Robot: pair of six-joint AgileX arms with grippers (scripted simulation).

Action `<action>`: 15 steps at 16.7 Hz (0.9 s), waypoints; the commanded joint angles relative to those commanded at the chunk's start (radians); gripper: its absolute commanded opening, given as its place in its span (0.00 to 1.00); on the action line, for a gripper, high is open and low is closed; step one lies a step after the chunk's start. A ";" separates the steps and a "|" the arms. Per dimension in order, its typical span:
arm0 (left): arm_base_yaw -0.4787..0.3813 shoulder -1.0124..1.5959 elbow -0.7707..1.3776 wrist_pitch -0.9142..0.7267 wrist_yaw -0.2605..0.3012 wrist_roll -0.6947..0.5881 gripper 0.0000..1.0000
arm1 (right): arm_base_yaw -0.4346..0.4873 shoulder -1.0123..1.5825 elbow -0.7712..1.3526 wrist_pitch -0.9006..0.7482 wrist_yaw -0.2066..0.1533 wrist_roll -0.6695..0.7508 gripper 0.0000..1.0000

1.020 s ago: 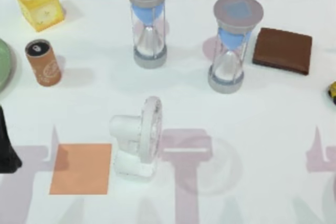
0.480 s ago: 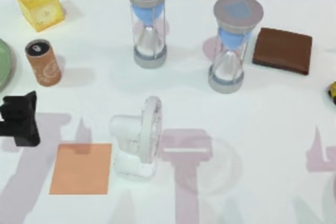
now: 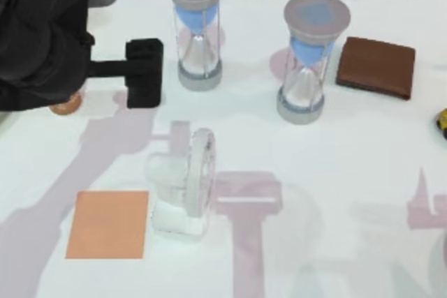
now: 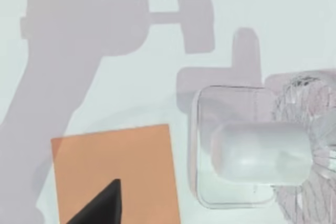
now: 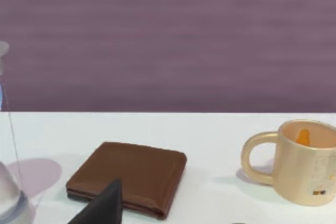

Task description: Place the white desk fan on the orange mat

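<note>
Overhead: white desk fan (image 3: 183, 183) stands on the worktop (image 3: 335, 193) just right of the orange mat (image 3: 108, 224), not on it; left gripper (image 3: 144, 72) hovers beyond, unladen, spread unreadable. Left wrist: fan (image 4: 252, 150) beside mat (image 4: 118, 171), ungrasped. Right wrist: wallet (image 5: 128, 177), mug (image 5: 302, 161); right arm parked.

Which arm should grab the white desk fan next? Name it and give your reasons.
Left. The left gripper hangs above the table just up-left of the white desk fan, and its wrist camera looks down on the fan beside the orange mat. The right arm is out of the top view, facing the wallet.
</note>
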 joint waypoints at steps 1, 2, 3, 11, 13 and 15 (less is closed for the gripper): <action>-0.031 0.093 0.088 -0.063 0.000 -0.025 1.00 | 0.000 0.000 0.000 0.000 0.000 0.000 1.00; -0.060 0.181 0.170 -0.123 0.001 -0.048 1.00 | 0.000 0.000 0.000 0.000 0.000 0.000 1.00; -0.087 0.263 0.246 -0.180 0.001 -0.069 1.00 | 0.000 0.000 0.000 0.000 0.000 0.000 1.00; -0.207 0.616 0.555 -0.441 0.000 -0.161 1.00 | 0.000 0.000 0.000 0.000 0.000 0.000 1.00; -0.207 0.616 0.555 -0.441 0.000 -0.161 1.00 | 0.000 0.000 0.000 0.000 0.000 0.000 1.00; -0.202 0.614 0.553 -0.439 0.000 -0.160 1.00 | 0.000 0.000 0.000 0.000 0.000 0.000 1.00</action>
